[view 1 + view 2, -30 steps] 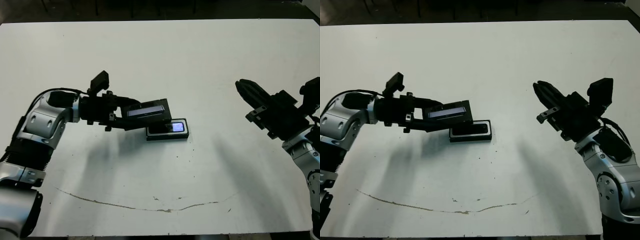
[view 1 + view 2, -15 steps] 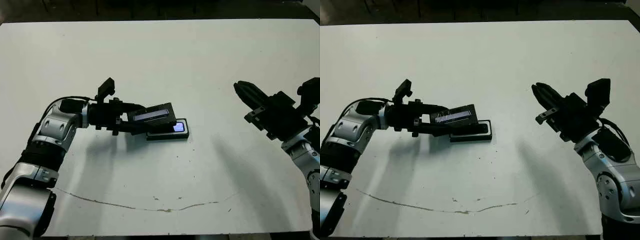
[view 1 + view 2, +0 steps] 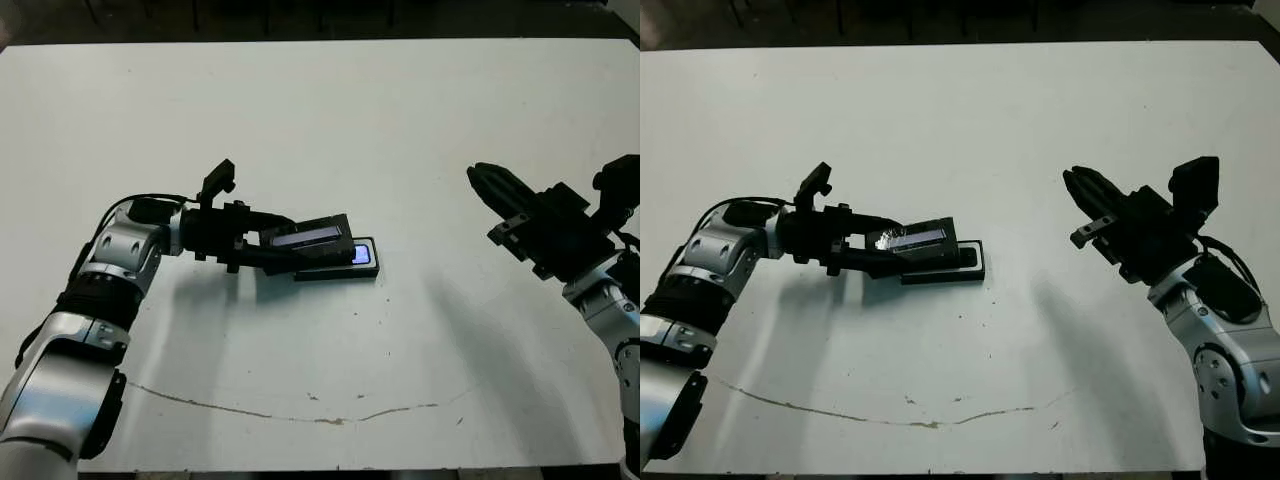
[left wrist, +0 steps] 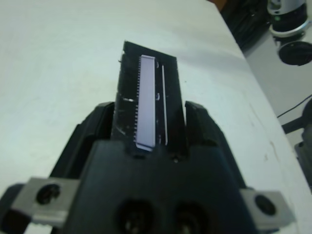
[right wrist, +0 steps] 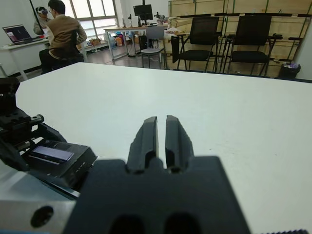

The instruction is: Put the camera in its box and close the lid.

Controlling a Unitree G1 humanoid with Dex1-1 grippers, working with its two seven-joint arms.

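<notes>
Lowered and carried forward since a second ago: the lid [image 3: 312, 238], which earlier rode a little higher and slightly less far over the box, now lies tilted over the box's near end.

Item, left arm — left gripper [image 3: 270, 245] clamped on the lid; in the left wrist view you see its two fingers [image 4: 95, 127] pressed against the lid's long edges, the silvery-purple stripe facing up between them.

Item, lid — held at a slant, its far end dipping toward the box [image 3: 350, 268], its gripped end higher. You cannot tell from these views whether that far edge already touches the box rim.

Item, box — sits on the white table [image 3: 400, 120] just beyond the left gripper, partly covered by the lid.

Item, camera [image 3: 362, 255] — lying inside the box; only the bluish-white end of its screen shows past the lid's edge.

Item, right arm — right gripper [image 3: 1085, 190] raised well apart from the box, fingers pressed together with nothing between them, seen plainly in the right wrist view.

Step in hand, as you may judge it: camera is stowed, closing is under way. The next move calls for you to level the lid, square its outline with the box walls, then press it down evenly — a skewed lid would likely catch on one wall or push the light box along the table. The idle right gripper could steady the box if it slides.
</notes>
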